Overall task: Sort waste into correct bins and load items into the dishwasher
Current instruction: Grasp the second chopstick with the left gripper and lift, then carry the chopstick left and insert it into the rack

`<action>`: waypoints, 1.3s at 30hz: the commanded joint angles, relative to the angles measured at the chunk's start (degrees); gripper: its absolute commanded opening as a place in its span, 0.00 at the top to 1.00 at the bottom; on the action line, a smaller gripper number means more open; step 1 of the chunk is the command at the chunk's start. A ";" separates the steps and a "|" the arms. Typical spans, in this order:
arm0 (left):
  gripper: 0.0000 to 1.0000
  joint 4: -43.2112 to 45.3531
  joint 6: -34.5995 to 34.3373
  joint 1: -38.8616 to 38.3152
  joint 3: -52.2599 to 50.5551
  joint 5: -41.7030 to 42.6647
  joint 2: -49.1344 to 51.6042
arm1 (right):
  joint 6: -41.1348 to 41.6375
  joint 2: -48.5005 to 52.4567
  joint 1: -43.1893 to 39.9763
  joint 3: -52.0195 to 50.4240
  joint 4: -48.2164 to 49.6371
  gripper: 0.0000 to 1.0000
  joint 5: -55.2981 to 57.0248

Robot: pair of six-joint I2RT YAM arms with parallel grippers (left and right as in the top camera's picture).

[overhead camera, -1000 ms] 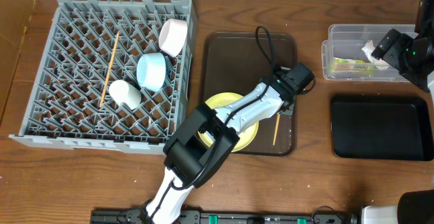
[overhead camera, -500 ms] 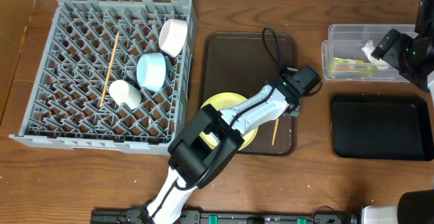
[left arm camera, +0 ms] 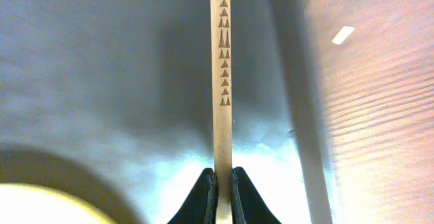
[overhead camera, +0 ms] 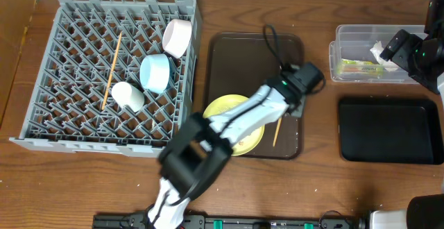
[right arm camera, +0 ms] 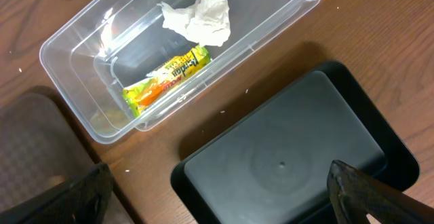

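Left gripper: my jaws are clamped together on 1 chopstick, pinched near its middle. The stick runs straight away from my fingers, with a row of small triangle marks along it. From overhead it slants over the right side of the brown tray, just beside the plate lying on that tray. I cannot tell whether the stick is clear of the tray.

Right gripper: my jaws are wide apart and hold nothing, above the black tray and the tub.

Tub contents: tissue, wrapper.

Rack contents: 2nd chopstick, blue bowl, pink bowl, cup.
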 commanded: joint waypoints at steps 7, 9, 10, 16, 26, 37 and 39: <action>0.92 -0.02 11.91 16.72 0.55 -0.70 -23.63 | -0.55 -0.52 -0.68 0.35 -0.02 0.01 0.61; 0.92 0.74 15.76 21.90 0.55 -0.79 -26.08 | -0.55 -0.52 -0.68 0.35 -0.02 0.01 0.59; 0.92 1.18 17.68 24.55 0.55 -0.83 -26.88 | -0.55 -0.52 -0.68 0.35 -0.02 0.01 0.59; 0.92 5.09 27.28 42.38 0.55 -0.90 -27.39 | -0.55 -0.52 -0.68 0.35 -0.02 0.01 0.61; 0.92 8.70 34.47 65.18 0.55 -0.87 -18.21 | -0.55 -0.52 -0.68 0.35 -0.02 0.01 0.61; 0.76 12.61 42.69 70.40 0.55 1.07 -11.37 | -0.55 -0.52 -0.68 0.35 -0.02 0.01 0.59; 0.48 13.03 42.69 70.40 0.55 3.72 -11.39 | -0.55 -0.52 -0.68 0.35 -0.02 0.01 0.59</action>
